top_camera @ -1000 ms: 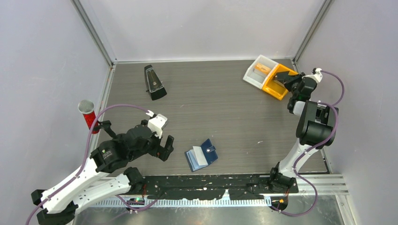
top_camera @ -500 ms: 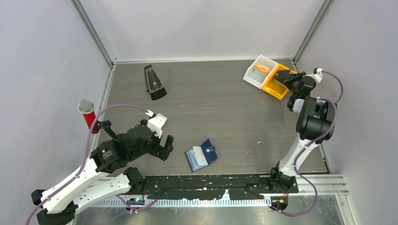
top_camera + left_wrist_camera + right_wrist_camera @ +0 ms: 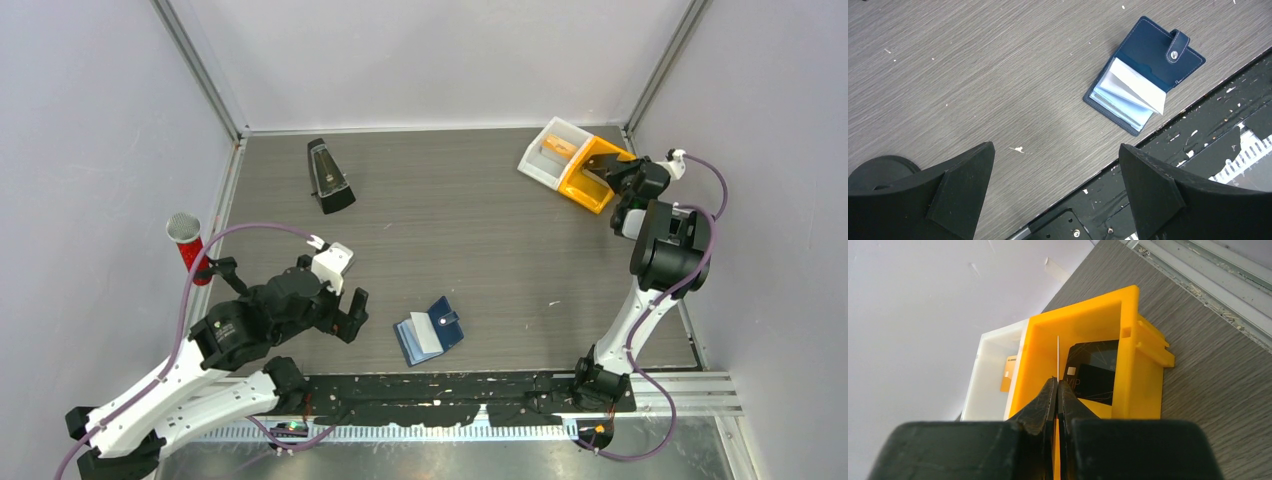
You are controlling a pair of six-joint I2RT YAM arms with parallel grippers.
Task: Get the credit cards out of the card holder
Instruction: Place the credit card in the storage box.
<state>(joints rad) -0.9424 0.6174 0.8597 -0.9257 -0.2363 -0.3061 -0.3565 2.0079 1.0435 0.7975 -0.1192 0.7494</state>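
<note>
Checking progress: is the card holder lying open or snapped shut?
Open: the card holder lies spread, its snap tab undone, pale inner pages fanned upward.

Both arms are the same build. Left arm (image 3: 160,390): white plastic lower links, matte black cylindrical joint housings (image 3: 235,335), and a small green mark (image 3: 218,322) on the big joint. White boxy block (image 3: 333,262) at the wrist. A thin purple cable (image 3: 260,224) runs along it. Right arm (image 3: 628,318): white lower link, black round motor housings (image 3: 670,255), and its own purple cable (image 3: 716,190). Left gripper (image 3: 1055,146) has matte black wedge fingers (image 3: 955,195) with flat faces. Right gripper (image 3: 1057,382) has black fingers (image 3: 1040,410) tapering to thin tips.
</note>
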